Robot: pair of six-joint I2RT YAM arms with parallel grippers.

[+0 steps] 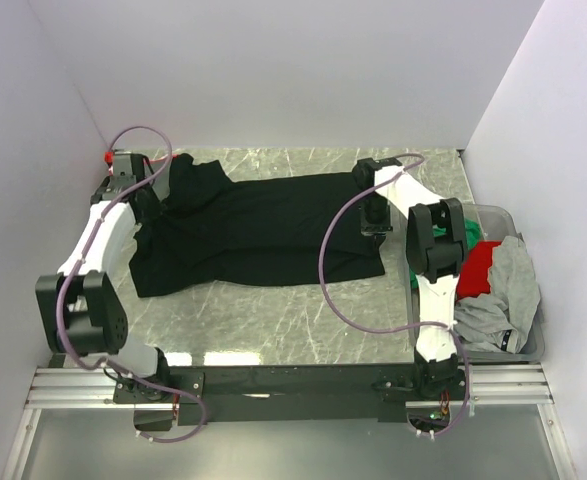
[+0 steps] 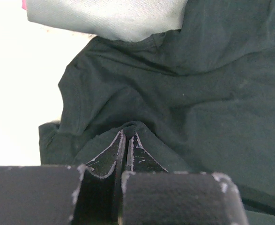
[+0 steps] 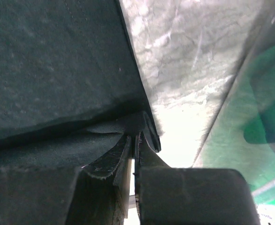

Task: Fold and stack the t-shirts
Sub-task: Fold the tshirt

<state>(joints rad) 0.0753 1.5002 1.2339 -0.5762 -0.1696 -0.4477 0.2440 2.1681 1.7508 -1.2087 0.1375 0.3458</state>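
Observation:
The large black t-shirt (image 1: 258, 230) lies spread across the middle of the marble table, bunched at its left end. My left gripper (image 1: 143, 205) is at that left end; in the left wrist view it (image 2: 127, 137) is shut on a pinched fold of the black t-shirt (image 2: 189, 98). My right gripper (image 1: 375, 222) is at the shirt's right edge; in the right wrist view it (image 3: 136, 136) is shut on the hem of the black t-shirt (image 3: 57, 61). Red (image 1: 476, 268), grey (image 1: 503, 290) and green (image 1: 416, 282) t-shirts lie heaped at the right.
A clear grey plastic bin (image 1: 501, 215) at the table's right edge holds the heaped shirts; its wall shows in the right wrist view (image 3: 231, 93). White walls enclose the table on three sides. A red object (image 1: 107, 156) sits at the far left corner.

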